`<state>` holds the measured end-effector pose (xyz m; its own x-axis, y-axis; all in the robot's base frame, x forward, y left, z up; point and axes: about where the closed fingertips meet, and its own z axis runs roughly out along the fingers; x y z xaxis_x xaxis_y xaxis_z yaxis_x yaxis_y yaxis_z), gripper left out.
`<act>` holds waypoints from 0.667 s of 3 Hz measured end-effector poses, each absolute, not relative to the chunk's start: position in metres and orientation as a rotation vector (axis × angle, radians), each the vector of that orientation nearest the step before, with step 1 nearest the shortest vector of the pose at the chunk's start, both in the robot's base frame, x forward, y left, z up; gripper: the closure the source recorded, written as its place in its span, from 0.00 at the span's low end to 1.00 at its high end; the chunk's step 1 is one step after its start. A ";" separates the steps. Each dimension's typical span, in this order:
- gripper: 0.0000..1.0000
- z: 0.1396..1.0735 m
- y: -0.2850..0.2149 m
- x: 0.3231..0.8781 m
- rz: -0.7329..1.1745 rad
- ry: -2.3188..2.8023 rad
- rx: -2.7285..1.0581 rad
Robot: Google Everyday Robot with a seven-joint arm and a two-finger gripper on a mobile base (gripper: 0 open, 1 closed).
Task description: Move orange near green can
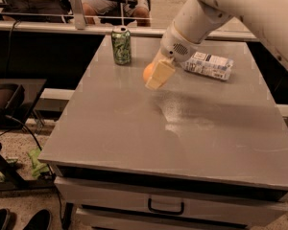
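Note:
The green can (pixel 121 45) stands upright near the far left corner of the grey table (pixel 134 138). My gripper (pixel 153 75) is shut on the orange (pixel 148 73) and holds it above the table, a little to the right of the can and nearer to me. Only the left side of the orange shows past the pale fingers (pixel 159 74). The white arm reaches in from the upper right.
A clear plastic bottle with a white label (pixel 209 64) lies on its side at the far right of the table, behind the arm. A railing and seated people are beyond the far edge. A drawer front sits under the near edge.

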<state>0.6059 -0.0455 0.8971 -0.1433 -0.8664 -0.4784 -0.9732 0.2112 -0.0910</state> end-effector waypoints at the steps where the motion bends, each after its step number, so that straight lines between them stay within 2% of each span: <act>1: 1.00 0.896 -0.028 0.643 0.350 2.109 -1.622; 2: 1.00 0.889 -0.010 0.671 0.351 2.151 -1.553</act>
